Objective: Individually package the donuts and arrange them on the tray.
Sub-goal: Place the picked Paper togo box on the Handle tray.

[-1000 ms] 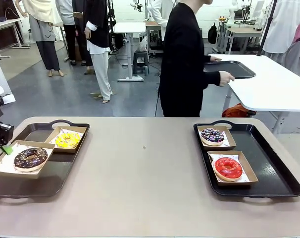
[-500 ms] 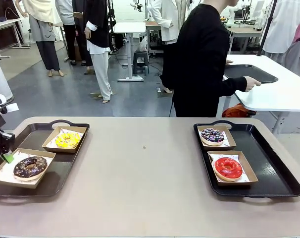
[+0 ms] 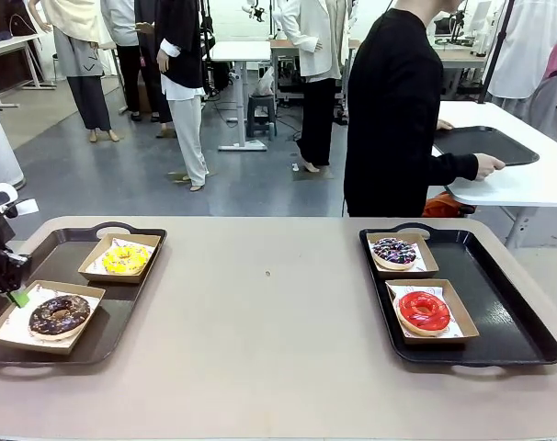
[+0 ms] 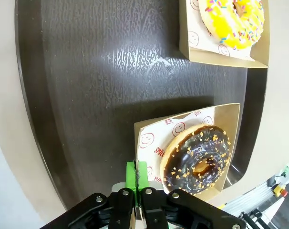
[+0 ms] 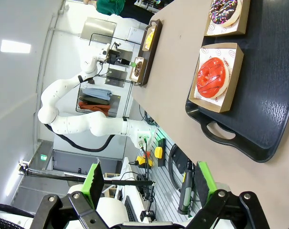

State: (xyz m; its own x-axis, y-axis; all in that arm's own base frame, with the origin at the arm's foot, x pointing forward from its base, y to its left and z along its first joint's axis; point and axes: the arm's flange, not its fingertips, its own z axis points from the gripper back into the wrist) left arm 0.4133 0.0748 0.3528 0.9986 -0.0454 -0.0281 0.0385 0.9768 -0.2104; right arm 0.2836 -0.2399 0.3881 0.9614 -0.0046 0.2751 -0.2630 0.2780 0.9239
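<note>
**Q:** What is your left claw doing?

**A:** My left claw (image 4: 139,177) is pinched fully shut on the near edge of the shallow brown cardboard box (image 4: 229,125) holding the chocolate sprinkled ring donut (image 4: 196,159), on the dark plastic tray (image 4: 87,95).

**Q:** How will it handle?

**A:** Light, I judge, but the icing is soft, so grip the cardboard. The yellow-iced donut (image 4: 237,19) sits near; my right claw (image 5: 147,183) gapes wide, empty.

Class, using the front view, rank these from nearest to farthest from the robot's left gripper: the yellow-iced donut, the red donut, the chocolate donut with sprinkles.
1. Chocolate donut with sprinkles, beside the left gripper.
2. Yellow-iced donut, same tray, farther back.
3. Red donut, right-hand tray.
</note>
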